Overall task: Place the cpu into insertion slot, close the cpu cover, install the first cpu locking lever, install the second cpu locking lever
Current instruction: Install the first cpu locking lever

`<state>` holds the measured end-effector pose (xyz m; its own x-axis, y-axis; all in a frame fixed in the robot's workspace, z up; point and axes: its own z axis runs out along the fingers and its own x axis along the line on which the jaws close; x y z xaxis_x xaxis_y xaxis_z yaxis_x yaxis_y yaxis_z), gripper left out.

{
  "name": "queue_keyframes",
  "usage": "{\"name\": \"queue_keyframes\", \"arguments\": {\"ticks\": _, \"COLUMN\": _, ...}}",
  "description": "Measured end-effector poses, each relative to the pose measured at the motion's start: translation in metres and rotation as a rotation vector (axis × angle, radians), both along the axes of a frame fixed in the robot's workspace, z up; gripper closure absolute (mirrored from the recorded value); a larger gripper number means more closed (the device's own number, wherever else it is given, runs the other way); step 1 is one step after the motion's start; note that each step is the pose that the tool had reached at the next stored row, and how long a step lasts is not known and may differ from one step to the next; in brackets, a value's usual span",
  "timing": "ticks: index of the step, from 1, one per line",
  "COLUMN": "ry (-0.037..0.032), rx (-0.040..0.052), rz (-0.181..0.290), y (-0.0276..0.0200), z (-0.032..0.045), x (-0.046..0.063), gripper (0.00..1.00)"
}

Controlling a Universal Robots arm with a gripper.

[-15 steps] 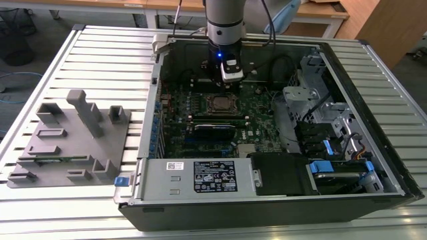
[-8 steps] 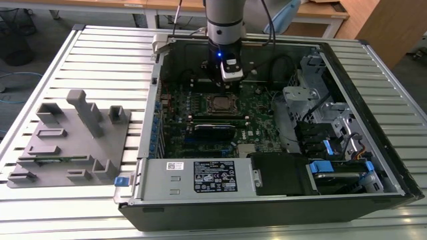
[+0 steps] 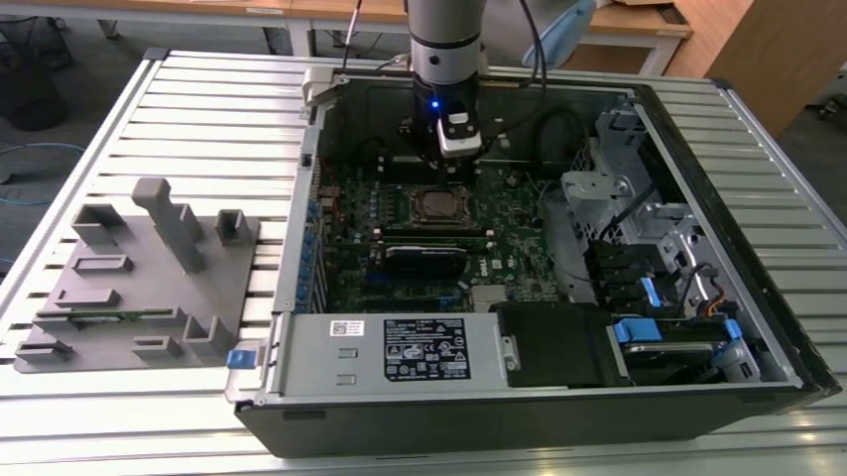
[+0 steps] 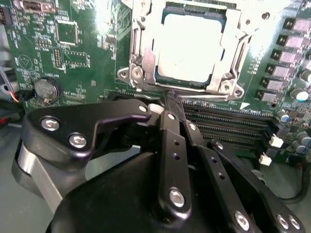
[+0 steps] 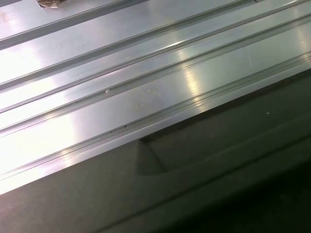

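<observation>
To the exterior view's left of the slot (image 3: pixel 433 205), well apart, lies a grey fixture (image 3: pixel 139 278). The cpu (image 4: pixel 187 46) sits in the slot with the cover (image 4: pixel 140 53) down over it, so those two steps look done. The gripper (image 4: pixel 171 101), fingers pressed together on nothing, hangs just beside the slot's edge. Whether the locking is done I cannot tell.
</observation>
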<state>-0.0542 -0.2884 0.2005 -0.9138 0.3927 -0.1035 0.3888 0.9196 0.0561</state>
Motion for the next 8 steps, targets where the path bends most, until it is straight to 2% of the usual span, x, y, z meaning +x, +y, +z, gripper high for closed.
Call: {"name": "queue_keyframes", "arguments": {"ticks": 8, "ry": -0.0007, "rx": 0.0009, "rz": 0.0, "y": 0.0001, "z": -0.0003, "x": -0.0002, "gripper": 0.9}}
